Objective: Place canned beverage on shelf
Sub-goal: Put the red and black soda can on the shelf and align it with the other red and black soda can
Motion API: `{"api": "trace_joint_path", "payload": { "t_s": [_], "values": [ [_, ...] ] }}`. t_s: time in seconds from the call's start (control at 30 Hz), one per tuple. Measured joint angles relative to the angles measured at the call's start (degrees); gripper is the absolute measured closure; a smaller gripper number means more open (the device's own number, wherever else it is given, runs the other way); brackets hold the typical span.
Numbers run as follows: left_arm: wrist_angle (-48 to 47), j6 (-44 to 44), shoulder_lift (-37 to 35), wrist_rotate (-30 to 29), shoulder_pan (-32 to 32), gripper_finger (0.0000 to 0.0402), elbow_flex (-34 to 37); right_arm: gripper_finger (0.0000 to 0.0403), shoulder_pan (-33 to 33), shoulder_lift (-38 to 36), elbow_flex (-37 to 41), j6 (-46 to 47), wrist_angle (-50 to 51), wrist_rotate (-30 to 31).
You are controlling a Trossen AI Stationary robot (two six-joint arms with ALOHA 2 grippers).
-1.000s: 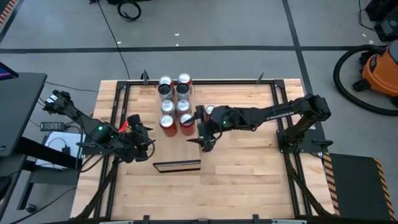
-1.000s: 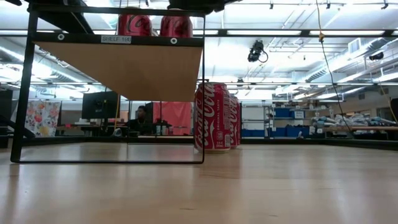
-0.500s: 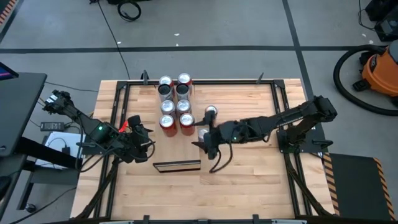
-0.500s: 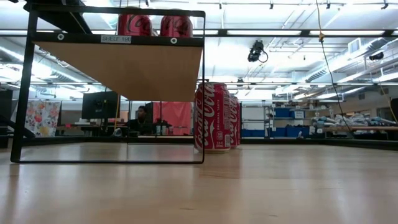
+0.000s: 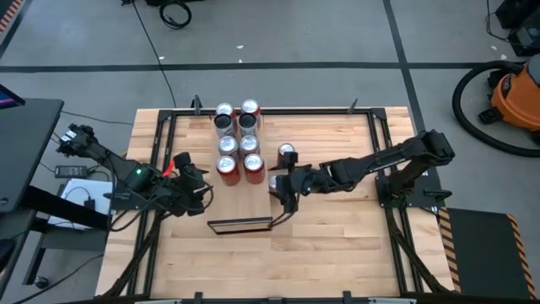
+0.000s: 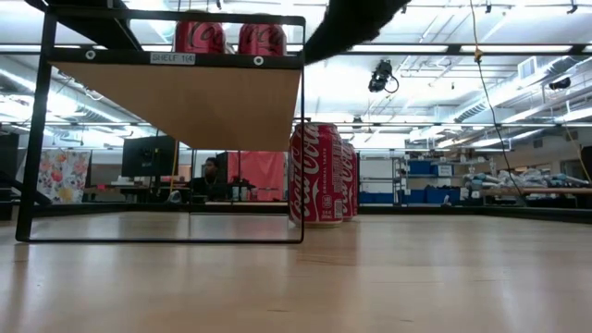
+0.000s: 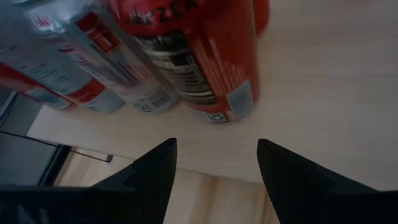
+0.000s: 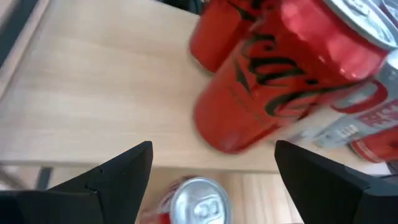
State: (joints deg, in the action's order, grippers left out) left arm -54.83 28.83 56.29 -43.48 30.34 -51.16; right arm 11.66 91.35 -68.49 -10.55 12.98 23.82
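hovering over the near right corner of the shelf (image 5: 240,156), the right gripper (image 5: 283,191) has its fingers spread and pinches nothing; its wrist view looks past both dark fingers (image 8: 118,177) at a red can (image 8: 280,74) on the pale shelf top, with another can top (image 8: 198,200) showing lower down, beside the shelf's edge. the shelf stands in the middle of the slatted table (image 5: 337,245), raised on a black frame, and carries six cans in two rows running from far to near; the two nearest are red cans (image 5: 239,166). two more cans stand to the right of the shelf, near the right arm. in the low view two red cans (image 6: 231,37) sit on the shelf board and further cans (image 6: 319,174) stand on the table behind it. the left gripper (image 5: 191,173) waits just left of the shelf, fingers (image 7: 146,177) spread and empty, facing a red can (image 7: 205,56) and silver cans (image 7: 81,56).
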Motion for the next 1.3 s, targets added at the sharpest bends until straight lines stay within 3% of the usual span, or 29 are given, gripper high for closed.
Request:
{"api": "trace_joint_path", "payload": {
  "t_s": [0.3,0.47,0.6,0.87,1.07,1.3],
  "values": [
    [0.19,-1.50,0.00,0.21,-0.65,0.0168,0.00,0.0055,-5.82,0.24,4.78,-7.96,-10.96,-9.71],
    [0.16,-1.53,0.00,0.22,-0.65,0.0168,0.00,0.0055,-9.13,0.24,4.78,-13.28,-12.50,-10.60],
    [0.12,-1.54,0.00,0.36,-0.63,0.0168,0.00,0.0055,-11.44,0.24,4.76,-11.96,-13.42,-12.17],
    [0.09,-1.41,-0.02,3.18,-0.60,0.0168,0.00,0.0055,-9.50,0.13,4.76,-1.56,-12.65,-2.68],
    [0.14,-0.91,-0.02,5.02,-0.60,0.0168,0.00,0.0055,-5.73,0.07,4.76,3.86,-13.10,-1.58],
    [0.14,-0.36,-0.02,5.46,-0.60,0.0168,0.00,0.0055,-2.71,0.61,4.76,14.65,-17.60,7.05]
  ]
}}
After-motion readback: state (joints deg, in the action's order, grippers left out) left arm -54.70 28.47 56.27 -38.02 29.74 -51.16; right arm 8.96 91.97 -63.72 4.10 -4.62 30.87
